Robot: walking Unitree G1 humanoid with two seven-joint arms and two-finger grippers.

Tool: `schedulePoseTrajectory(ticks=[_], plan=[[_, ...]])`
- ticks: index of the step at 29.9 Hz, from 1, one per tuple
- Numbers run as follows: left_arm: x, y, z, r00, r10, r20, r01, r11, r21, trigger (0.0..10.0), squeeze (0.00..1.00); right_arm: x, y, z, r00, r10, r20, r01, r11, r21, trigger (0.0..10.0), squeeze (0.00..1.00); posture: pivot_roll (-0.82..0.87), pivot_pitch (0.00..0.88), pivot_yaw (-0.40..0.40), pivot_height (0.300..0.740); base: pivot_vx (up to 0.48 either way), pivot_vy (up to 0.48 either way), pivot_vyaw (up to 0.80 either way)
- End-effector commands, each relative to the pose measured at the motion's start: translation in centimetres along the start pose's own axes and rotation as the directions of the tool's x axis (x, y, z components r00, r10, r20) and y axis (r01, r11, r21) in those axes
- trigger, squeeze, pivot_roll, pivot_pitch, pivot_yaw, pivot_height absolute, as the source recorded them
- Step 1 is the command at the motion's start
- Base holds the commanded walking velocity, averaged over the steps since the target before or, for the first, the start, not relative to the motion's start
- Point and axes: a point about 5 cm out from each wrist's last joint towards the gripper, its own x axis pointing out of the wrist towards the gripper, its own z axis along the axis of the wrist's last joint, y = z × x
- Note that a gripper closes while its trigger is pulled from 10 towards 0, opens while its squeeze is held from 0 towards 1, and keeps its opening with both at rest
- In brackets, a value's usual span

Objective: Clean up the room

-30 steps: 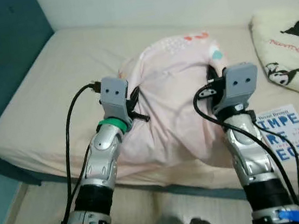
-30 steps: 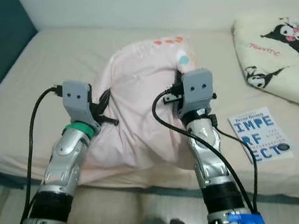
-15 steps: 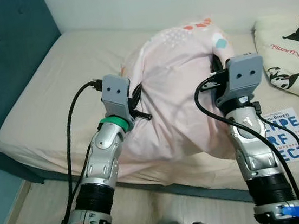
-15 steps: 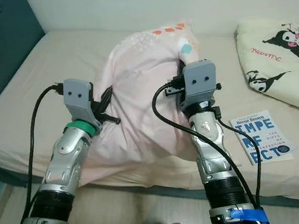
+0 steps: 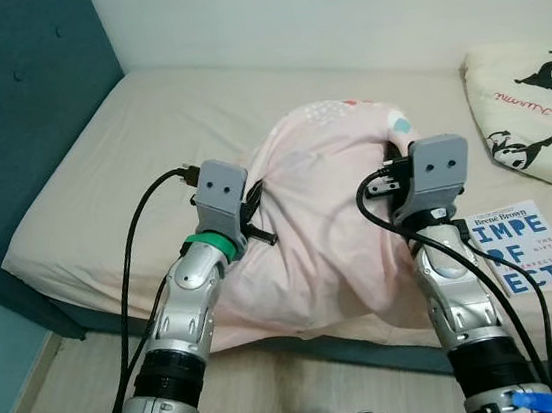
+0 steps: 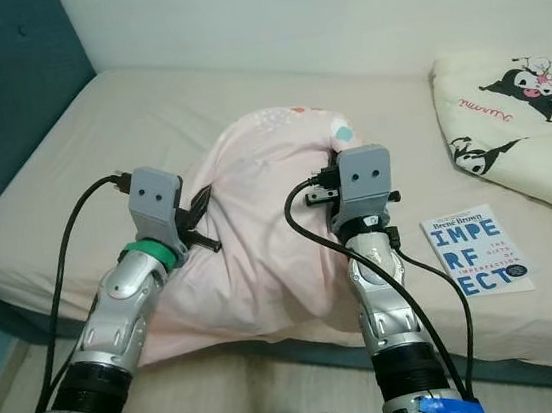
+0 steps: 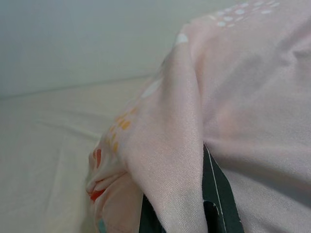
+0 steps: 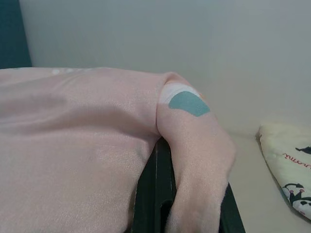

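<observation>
A pink pillow point(image 5: 323, 221) with small coloured spots is held up over the beige bed point(image 5: 129, 154), hanging a little over the near edge. My left gripper point(image 5: 253, 184) is shut on the pillow's left side, and fabric folds over its black fingers point(image 7: 218, 194). On the pillow's right corner my right gripper point(image 5: 391, 157) is shut, its fingers point(image 8: 155, 194) wrapped by the cloth. Both arms reach forward from the bedside, one on each side of the pillow.
A white and blue book point(image 5: 523, 247) lies on the bed to the right of my right arm. A cream blanket with cartoon prints point(image 5: 536, 109) sits at the far right. A dark teal headboard point(image 5: 13, 118) runs along the left. Light wall behind, wooden floor below.
The pillow is still held up between the grippers, at about the same height. Both grippers have kept their hold. The camera view has shifted slightly.
</observation>
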Motion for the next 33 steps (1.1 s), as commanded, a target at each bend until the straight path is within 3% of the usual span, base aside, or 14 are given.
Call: schedulePoseTrajectory(ticks=[1,14,33], plan=[[0.3,0.0,0.9,0.999,-0.007,0.05,0.006,1.0,0.014,10.0,0.0,0.6,-0.2,1.2,0.997,-0.025,0.073,0.024,1.0,0.01,10.0,0.0,0.03,0.014,0.042,0.74,0.0,0.0,0.0],[0.1,0.3,0.0,0.999,0.043,0.02,-0.043,0.999,-0.004,10.0,0.0,-0.2,-0.7,-0.1,0.999,-0.041,0.014,0.04,0.999,0.034,10.0,0.0,0.02,0.028,0.049,0.74,0.0,0.0,0.0],[-0.5,0.4,-0.2,0.998,0.063,0.018,-0.063,0.998,-0.011,10.0,0.0,-0.3,-0.3,-0.7,1.0,-0.018,0.006,0.017,0.999,0.052,10.0,0.0,0.04,0.026,0.03,0.74,0.0,0.0,-0.8]])
